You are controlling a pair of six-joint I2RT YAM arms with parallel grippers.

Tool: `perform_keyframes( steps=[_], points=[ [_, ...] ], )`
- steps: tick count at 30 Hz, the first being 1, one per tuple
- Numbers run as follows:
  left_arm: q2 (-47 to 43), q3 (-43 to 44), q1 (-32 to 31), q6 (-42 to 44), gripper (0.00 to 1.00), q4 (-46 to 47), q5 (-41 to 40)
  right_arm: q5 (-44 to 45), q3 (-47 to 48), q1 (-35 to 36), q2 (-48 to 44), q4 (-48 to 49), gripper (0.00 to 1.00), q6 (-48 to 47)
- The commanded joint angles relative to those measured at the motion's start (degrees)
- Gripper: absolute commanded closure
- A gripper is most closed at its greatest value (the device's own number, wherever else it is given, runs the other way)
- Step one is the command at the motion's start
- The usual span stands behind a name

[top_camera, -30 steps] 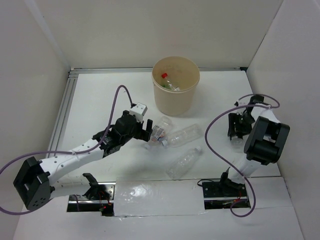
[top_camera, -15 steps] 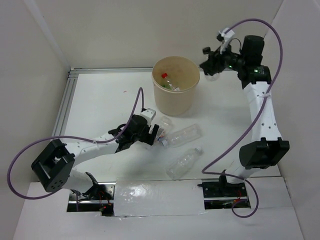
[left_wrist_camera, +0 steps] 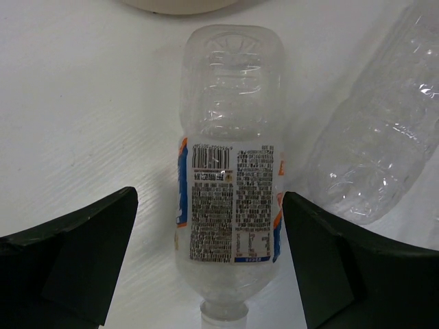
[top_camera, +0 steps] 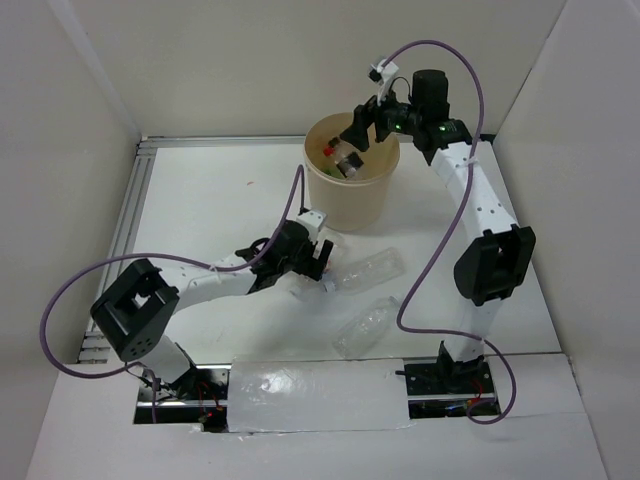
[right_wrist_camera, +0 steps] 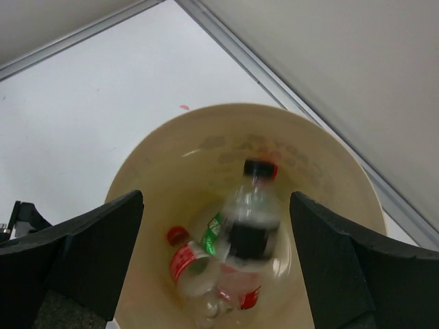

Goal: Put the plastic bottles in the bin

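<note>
- A white table (top_camera: 200,200) with plain white walls (top_camera: 250,60) on three sides; the bin (top_camera: 350,205) stands towards the back, near the middle.
- My left gripper (left_wrist_camera: 209,202) is low over the table just in front of the bin. Its fingers are spread wide on either side of a labelled bottle (left_wrist_camera: 230,205) and touch neither side of it.
- That bottle lies flat with its base towards the bin.
- A clear bottle (left_wrist_camera: 384,130) lies just beside it on the right.
- A third bottle (top_camera: 368,325) lies nearer my bases, apart from the other two.
- My right gripper (right_wrist_camera: 216,205) hangs above the mouth of the bin, fingers wide apart and gripping nothing.
- Between them I see a clear bottle (right_wrist_camera: 252,219) with a black label and a black cap, blurred, against the inside of the bin.
- A red-capped bottle (right_wrist_camera: 184,260) lies at the bottom of the bin.
</note>
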Motion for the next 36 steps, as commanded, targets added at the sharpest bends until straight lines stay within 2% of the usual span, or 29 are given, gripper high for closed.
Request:
perform_keyframes(
  steps=[1, 3, 11, 13, 15, 16, 17, 18, 19, 20, 21, 23, 25, 28, 30, 31, 32, 33, 34, 35, 36],
  points=[
    [1.5, 2.5, 0.1, 1.9, 0.00, 4.4, 1.9, 1.1, 0.0, -0.4, -3.7, 2.8, 0.06, 1.6],
    [3.6, 4.1, 0.1, 2.5, 0.00, 4.4, 2.6, -0.3, -1.3, -1.8, -5.7, 2.8, 0.00, 2.4],
    [12.7, 8.1, 0.1, 3.0, 0.02, 3.7, 5.1, -4.5, -13.4, -10.6, -15.7, 0.3, 0.00, 5.1],
    [12.7, 7.6, 0.1, 2.4, 0.18, 3.7, 3.8, -5.9, -16.2, -12.5, -18.6, -1.5, 0.04, 5.1],
    [9.3, 5.8, 0.1, 1.8, 0.40, 3.2, 3.8, -7.4, -21.1, -15.0, -20.7, -3.1, 0.25, 3.3],
    [7.4, 5.1, -0.7, 1.8, 0.74, 3.2, 2.1, -8.9, -23.0, -15.7, -22.9, -5.3, 0.39, 1.9],
    [5.3, 4.6, -1.2, 1.8, 0.85, 1.9, 1.5, -8.9, -25.0, -16.2, -24.2, -6.5, 0.51, -1.6],
    [0.3, 3.6, -1.2, 1.8, 0.92, 0.9, 1.5, -9.5, -29.9, -17.2, -25.5, -7.4, 0.71, -3.4],
    [-2.5, 3.1, -2.7, 2.3, 0.96, -1.1, 1.5, -10.2, -32.2, -17.7, -28.2, -10.2, 0.76, -5.9],
    [-5.5, 2.5, -3.3, 2.9, 1.00, -2.1, 1.5, -10.2, -36.7, -17.7, -29.5, -11.8, 0.76, -11.5],
    [-11.6, 2.5, -3.3, 2.9, 1.00, -3.5, 3.0, -10.9, -38.9, -18.3, -30.7, -13.2, 0.69, -14.3],
    [-17.4, 3.5, -4.9, 3.5, 1.00, -7.0, 6.2, -12.7, -42.9, -19.0, -34.2, -18.2, 0.41, -23.7],
    [-24.3, 8.3, -4.9, 4.2, 1.00, -7.5, 7.0, -13.8, -50.6, -20.3, -37.7, -19.2, 0.21, -27.6],
    [-24.4, 13.4, -4.9, 5.6, 1.00, -4.3, 4.8, -14.8, -56.3, -21.6, -40.9, -18.7, 0.21, -29.3],
    [-20.3, 17.1, -4.2, 6.9, 1.00, -0.7, 3.2, -16.0, -60.7, -21.6, -43.3, -18.2, 0.25, -31.3],
    [-18.1, 21.2, -3.7, 6.9, 1.00, 2.8, 3.2, -16.0, -61.7, -21.1, -43.8, -17.3, 0.32, -31.3],
    [-12.9, 23.5, -2.5, 6.9, 0.98, 4.5, 3.2, -16.6, -62.3, -21.1, -44.4, -17.9, 0.55, -32.7],
    [-10.1, 28.0, -2.5, 6.9, 0.97, 6.1, 2.5, -16.6, -62.9, -19.9, -44.4, -18.5, 0.67, -33.7],
    [-7.1, 30.5, -1.6, 6.9, 0.97, 9.5, 2.5, -16.6, -62.9, -19.4, -44.4, -18.5, 0.76, -33.8],
    [-4.1, 33.4, -0.2, 6.2, 0.93, 9.5, 1.8, -15.3, -62.9, -18.9, -44.4, -18.5, 0.82, -34.5],
    [-1.0, 36.6, 0.6, 5.0, 0.88, 10.2, 2.5, -14.7, -63.6, -18.3, -44.9, -18.5, 0.82, -35.5]
  ],
)
